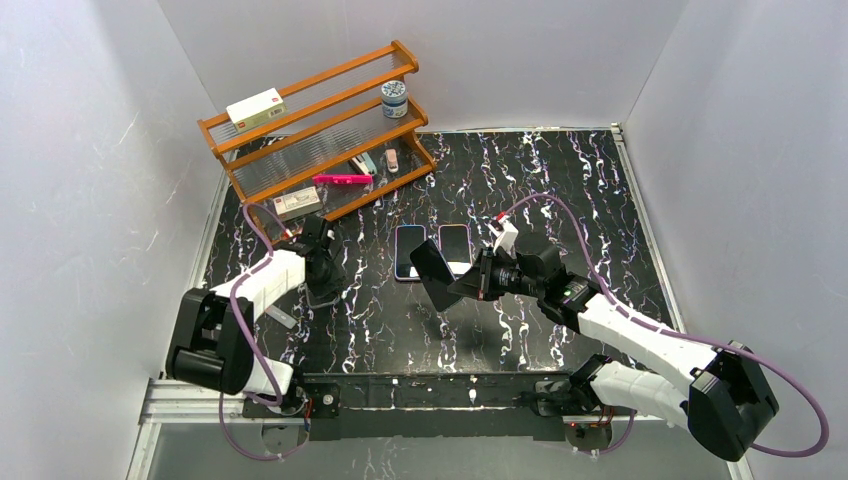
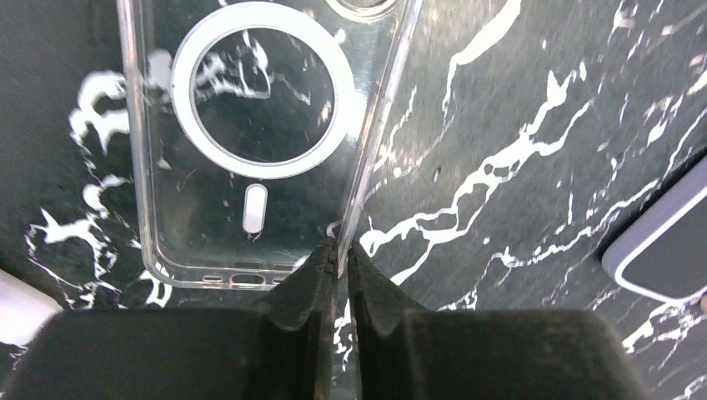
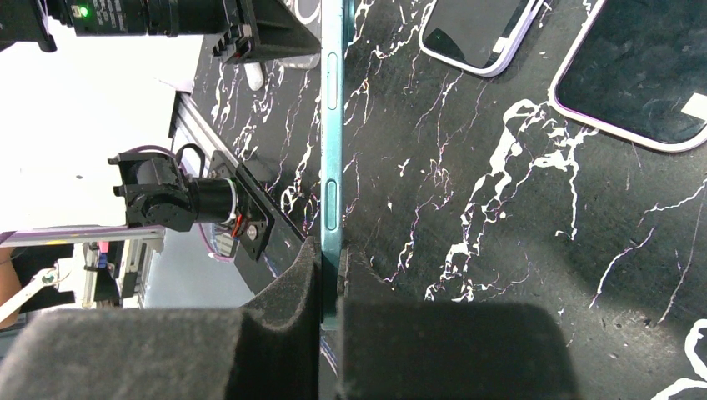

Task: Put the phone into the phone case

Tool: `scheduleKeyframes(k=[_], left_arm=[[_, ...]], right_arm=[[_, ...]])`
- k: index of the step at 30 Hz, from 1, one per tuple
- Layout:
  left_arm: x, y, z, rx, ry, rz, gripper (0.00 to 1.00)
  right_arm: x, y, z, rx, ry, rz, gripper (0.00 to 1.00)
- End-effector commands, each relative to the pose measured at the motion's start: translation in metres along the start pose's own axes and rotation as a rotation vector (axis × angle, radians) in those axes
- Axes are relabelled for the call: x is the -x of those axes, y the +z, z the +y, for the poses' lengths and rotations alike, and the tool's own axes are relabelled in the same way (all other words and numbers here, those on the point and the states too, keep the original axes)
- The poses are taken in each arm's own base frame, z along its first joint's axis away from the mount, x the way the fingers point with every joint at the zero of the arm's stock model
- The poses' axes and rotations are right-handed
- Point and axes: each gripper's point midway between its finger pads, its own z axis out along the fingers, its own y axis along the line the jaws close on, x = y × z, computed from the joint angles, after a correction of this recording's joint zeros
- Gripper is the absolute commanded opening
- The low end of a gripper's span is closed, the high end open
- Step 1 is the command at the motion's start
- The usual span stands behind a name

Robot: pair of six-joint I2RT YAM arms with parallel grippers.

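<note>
I'm looking down on the black marbled table (image 1: 560,190), with a wooden rack (image 1: 310,130) in its far left corner. The right gripper (image 3: 332,262) is pinched on the end of the phone (image 3: 332,125). It holds the phone edge-on above the middle of the table, its teal side and buttons facing the wrist camera.

The left gripper (image 2: 342,254) is at the near left, its fingers pressed onto the long edge of the clear phone case (image 2: 250,142). The case has a white ring on its back. I cannot tell whether it rests flat or is lifted slightly. Phone and case are apart.

Just beyond the held phone, a left spare phone (image 1: 405,245) and a right spare phone (image 1: 455,245) lie side by side. On the rack sit a white box (image 1: 255,108), a small jar (image 1: 394,98) and a pink item (image 1: 342,179).
</note>
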Motion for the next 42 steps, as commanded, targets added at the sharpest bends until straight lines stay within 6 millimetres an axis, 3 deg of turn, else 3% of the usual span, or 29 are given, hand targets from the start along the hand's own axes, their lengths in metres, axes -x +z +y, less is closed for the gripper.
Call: scheduleKeyframes(k=[1,7,15,20,23,27,29,33,37,42], left_arm=[[-0.021,-0.013,-0.009,-0.094,-0.035,0.066,0.02],[-0.044,-0.023,-0.026,-0.181,-0.051,0.141,0.00],[-0.079,-0.032,-0.073,-0.301,-0.055,0.198,0.00],[-0.088,-0.037,-0.091,-0.345,-0.044,0.210,0.02],[-0.082,-0.044,-0.099,-0.380,-0.018,0.188,0.19],[-0.067,-0.051,-0.104,-0.384,0.026,0.134,0.50],[-0.055,-0.053,-0.103,-0.360,0.061,0.109,0.56],[-0.025,-0.052,-0.094,-0.330,0.076,0.063,0.56],[0.002,-0.045,-0.070,-0.322,-0.031,0.056,0.53],[0.006,-0.023,-0.035,-0.217,-0.096,0.074,0.43]], right_arm=[[0.019,-0.001,0.018,0.079,-0.038,-0.073,0.01],[0.020,0.000,0.018,0.077,-0.036,-0.077,0.01],[0.022,0.002,0.017,0.073,-0.025,-0.078,0.01],[0.022,0.002,0.015,0.059,-0.018,-0.081,0.01],[0.022,0.002,0.014,0.052,-0.004,-0.085,0.01],[0.019,0.005,0.015,0.069,0.034,-0.071,0.01],[0.018,0.009,0.017,0.084,0.057,-0.061,0.01],[0.016,0.019,0.018,0.109,0.110,-0.042,0.01],[0.016,0.029,0.016,0.116,0.144,-0.037,0.01],[0.021,0.044,0.019,0.140,0.140,-0.023,0.01]])
